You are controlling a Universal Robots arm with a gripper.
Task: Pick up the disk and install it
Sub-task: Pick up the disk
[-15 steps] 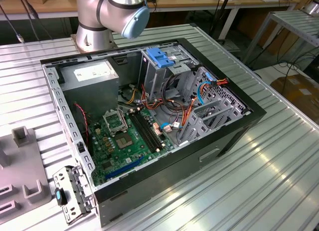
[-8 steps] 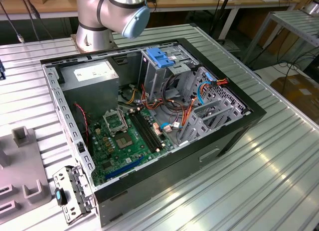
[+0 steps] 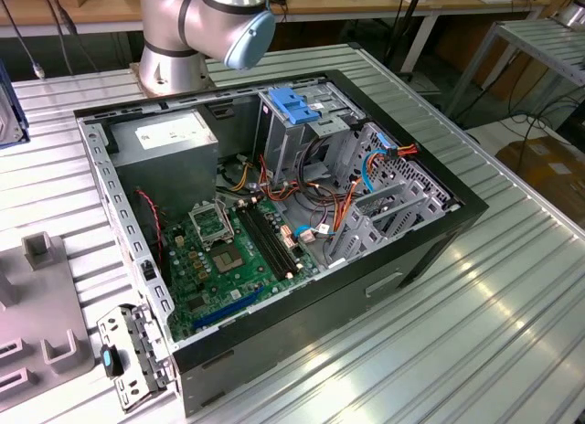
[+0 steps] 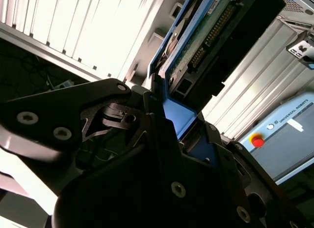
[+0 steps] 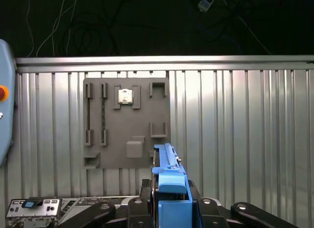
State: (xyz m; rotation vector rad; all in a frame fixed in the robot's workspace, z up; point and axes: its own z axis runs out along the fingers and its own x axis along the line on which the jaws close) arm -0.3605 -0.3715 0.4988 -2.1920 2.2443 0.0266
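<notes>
In both wrist views my gripper (image 4: 174, 115) is shut on the disk (image 4: 216, 36). The disk is a flat drive in a blue plastic carrier, held on edge, with its circuit board and connector row facing the second wrist camera. In the first wrist view the carrier's blue edge (image 5: 169, 184) rises between the dark fingers (image 5: 103, 211). It hangs above the ribbed metal table, near a grey fixture tray (image 5: 127, 125). The open computer case (image 3: 274, 214) lies on its side in the exterior view. Its metal drive cage with a blue top (image 3: 297, 109) stands at the back.
Inside the case are a grey power-supply box (image 3: 174, 136), the green motherboard (image 3: 228, 250) and loose cables (image 3: 320, 223). The grey tray (image 3: 37, 333) and a metal bracket (image 3: 128, 351) lie at the exterior view's left. A teach pendant (image 4: 289, 134) rests on the table. The arm's base (image 3: 183, 31) stands behind the case.
</notes>
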